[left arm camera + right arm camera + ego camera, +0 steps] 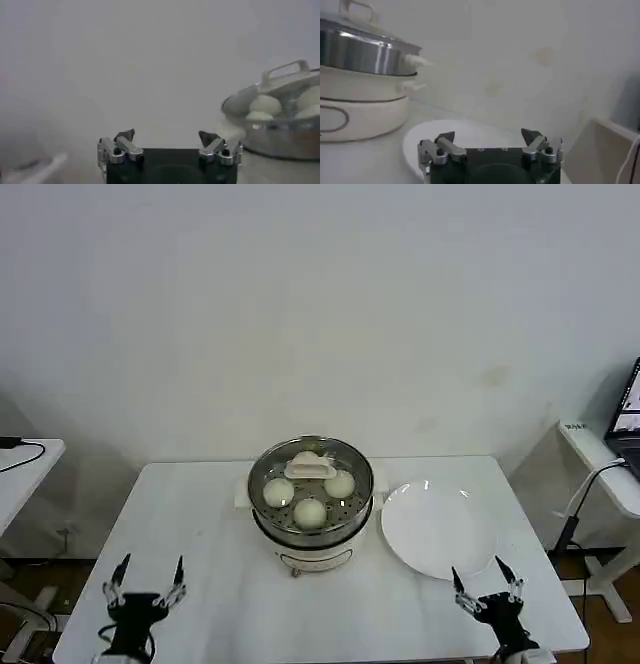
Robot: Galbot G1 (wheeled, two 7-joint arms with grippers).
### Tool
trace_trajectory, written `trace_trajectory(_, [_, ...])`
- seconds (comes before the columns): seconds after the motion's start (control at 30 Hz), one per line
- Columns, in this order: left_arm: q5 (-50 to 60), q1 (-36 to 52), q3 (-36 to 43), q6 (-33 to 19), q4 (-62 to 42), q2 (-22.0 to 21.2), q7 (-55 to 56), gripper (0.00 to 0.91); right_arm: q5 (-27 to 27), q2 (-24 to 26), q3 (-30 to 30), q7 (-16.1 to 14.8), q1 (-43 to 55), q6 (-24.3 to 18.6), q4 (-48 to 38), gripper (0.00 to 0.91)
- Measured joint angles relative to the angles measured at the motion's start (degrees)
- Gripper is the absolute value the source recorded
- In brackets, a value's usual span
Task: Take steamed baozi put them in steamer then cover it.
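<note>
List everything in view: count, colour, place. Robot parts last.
baozi: three clearly seen, a fourth may hide under the handle; cream-white; inside the steamer
steamer: one, shiny steel on a white pot base, table centre
cover: one, clear glass with white handle, on the steamer
plate: one, white, bare, on the table at the steamer's right
table: one, white, under it all
laptop: one, dark, on a side desk at far right
left gripper: one, black and silver, open, high over the near left table edge
right gripper: one, black and silver, open, at the near right edge by the plate
</note>
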State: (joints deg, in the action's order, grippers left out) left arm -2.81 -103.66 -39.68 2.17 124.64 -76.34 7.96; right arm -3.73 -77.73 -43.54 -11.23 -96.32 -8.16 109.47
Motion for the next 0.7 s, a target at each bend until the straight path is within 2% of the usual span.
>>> trace_trajectory(0.3, [-3.56, -4.41, -2.19, -3.02, -2.34, -1.13, -1.00, 0.907, -3.58, 1.03, 1.03, -0.04, -3.56, 5.74, 4.42, 0.907])
trace_trajectory(0.7, [-4.78, -7.37, -2.63, -4.54, -2.70, -2.24, -0.58, 0.907, -4.49, 1.52, 2.17, 0.46, -5.67, 9.67, 7.37, 0.907])
